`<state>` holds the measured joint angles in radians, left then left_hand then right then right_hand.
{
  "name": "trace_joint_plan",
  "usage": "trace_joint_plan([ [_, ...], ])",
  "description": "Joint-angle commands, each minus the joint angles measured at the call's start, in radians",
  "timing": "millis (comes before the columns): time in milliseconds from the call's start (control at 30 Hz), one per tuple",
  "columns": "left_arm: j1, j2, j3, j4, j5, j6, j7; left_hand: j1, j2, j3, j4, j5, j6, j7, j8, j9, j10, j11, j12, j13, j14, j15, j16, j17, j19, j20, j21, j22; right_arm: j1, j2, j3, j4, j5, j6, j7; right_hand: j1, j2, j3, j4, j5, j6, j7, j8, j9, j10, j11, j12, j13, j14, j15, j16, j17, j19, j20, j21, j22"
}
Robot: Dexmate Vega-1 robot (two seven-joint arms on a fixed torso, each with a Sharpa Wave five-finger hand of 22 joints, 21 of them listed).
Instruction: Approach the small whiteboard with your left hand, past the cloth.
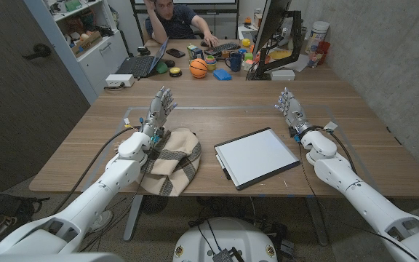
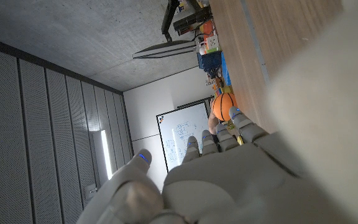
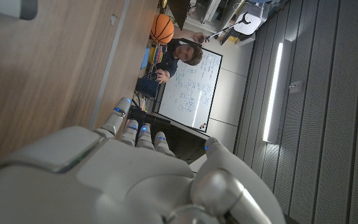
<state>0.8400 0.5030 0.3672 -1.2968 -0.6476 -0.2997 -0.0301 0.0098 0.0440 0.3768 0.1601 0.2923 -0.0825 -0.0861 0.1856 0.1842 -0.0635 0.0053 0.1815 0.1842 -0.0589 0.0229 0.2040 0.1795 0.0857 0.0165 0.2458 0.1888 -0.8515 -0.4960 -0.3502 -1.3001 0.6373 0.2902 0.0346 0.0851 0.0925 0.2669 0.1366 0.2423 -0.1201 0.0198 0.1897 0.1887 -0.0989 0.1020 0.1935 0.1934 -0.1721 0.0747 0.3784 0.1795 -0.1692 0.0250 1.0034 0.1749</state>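
Note:
The small whiteboard, white with a black frame, lies tilted on the table just right of centre, a black marker along its left edge. A beige checked cloth lies crumpled to its left. My left hand is held open above the table beyond the cloth's far left corner, fingers spread and pointing away; its forearm passes along the cloth's left side. My right hand is open too, right of and beyond the whiteboard. The left hand and right hand show their palms in the wrist views.
A person sits at the far end by a laptop, with a small basketball, a blue mug and a monitor around. A white box sits at the far left edge. Pale tape marks outline the work area.

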Motion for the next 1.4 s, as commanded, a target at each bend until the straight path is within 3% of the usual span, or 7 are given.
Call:
trace_joint_plan([
  [33, -0.002, -0.013, -0.011, 0.002, 0.021, -0.027, 0.007, 0.000, 0.011, 0.005, 0.000, 0.006, -0.003, -0.004, 0.007, 0.002, -0.007, -0.003, 0.006, 0.003, -0.009, -0.001, 0.007, 0.004, 0.009, 0.002, 0.002, 0.004, -0.017, 0.037, 0.049, 0.005, -0.036, -0.015, 0.026, 0.011, -0.002, 0.005, 0.000, 0.004, -0.007, 0.001, 0.004, 0.003, -0.009, -0.002, 0.004, 0.002, -0.092, 0.002, 0.005, 0.002, -0.172, 0.000, 0.022, 0.001],
  [733, -0.035, -0.005, -0.013, -0.032, 0.123, -0.099, 0.053, 0.005, 0.011, 0.000, -0.005, 0.009, 0.006, -0.010, 0.009, 0.002, 0.003, -0.010, 0.009, 0.003, 0.002, -0.006, 0.010, 0.003, 0.016, 0.001, 0.000, 0.003, -0.030, 0.094, 0.126, 0.027, -0.083, -0.025, 0.076, 0.011, -0.001, 0.003, 0.000, 0.005, -0.006, 0.000, 0.004, 0.003, -0.008, 0.000, 0.004, 0.002, -0.090, 0.002, 0.001, 0.002, -0.170, 0.000, 0.015, 0.002],
  [1000, -0.039, 0.008, -0.011, -0.060, 0.196, -0.136, 0.101, 0.018, -0.005, -0.008, -0.021, 0.012, 0.022, -0.064, 0.012, 0.000, 0.009, -0.018, 0.009, 0.002, 0.012, -0.005, 0.011, 0.001, 0.023, 0.011, -0.003, 0.003, -0.030, 0.109, 0.142, 0.036, -0.094, -0.028, 0.091, 0.011, -0.001, 0.002, 0.000, 0.005, -0.007, 0.000, 0.003, 0.003, -0.009, 0.001, 0.003, 0.002, -0.091, 0.002, -0.001, 0.002, -0.169, 0.000, 0.012, 0.002],
  [1400, -0.058, 0.049, -0.009, -0.120, 0.348, -0.171, 0.182, 0.033, -0.029, -0.018, -0.039, 0.015, 0.028, -0.105, 0.011, -0.001, 0.009, -0.023, 0.007, 0.002, 0.012, -0.006, 0.008, 0.000, 0.019, 0.016, -0.011, 0.002, -0.033, 0.125, 0.161, 0.043, -0.106, -0.028, 0.103, 0.010, -0.001, 0.000, 0.000, 0.005, -0.006, 0.000, 0.003, 0.003, -0.007, 0.001, 0.004, 0.002, -0.090, 0.002, -0.004, 0.002, -0.167, 0.000, 0.008, 0.002],
])
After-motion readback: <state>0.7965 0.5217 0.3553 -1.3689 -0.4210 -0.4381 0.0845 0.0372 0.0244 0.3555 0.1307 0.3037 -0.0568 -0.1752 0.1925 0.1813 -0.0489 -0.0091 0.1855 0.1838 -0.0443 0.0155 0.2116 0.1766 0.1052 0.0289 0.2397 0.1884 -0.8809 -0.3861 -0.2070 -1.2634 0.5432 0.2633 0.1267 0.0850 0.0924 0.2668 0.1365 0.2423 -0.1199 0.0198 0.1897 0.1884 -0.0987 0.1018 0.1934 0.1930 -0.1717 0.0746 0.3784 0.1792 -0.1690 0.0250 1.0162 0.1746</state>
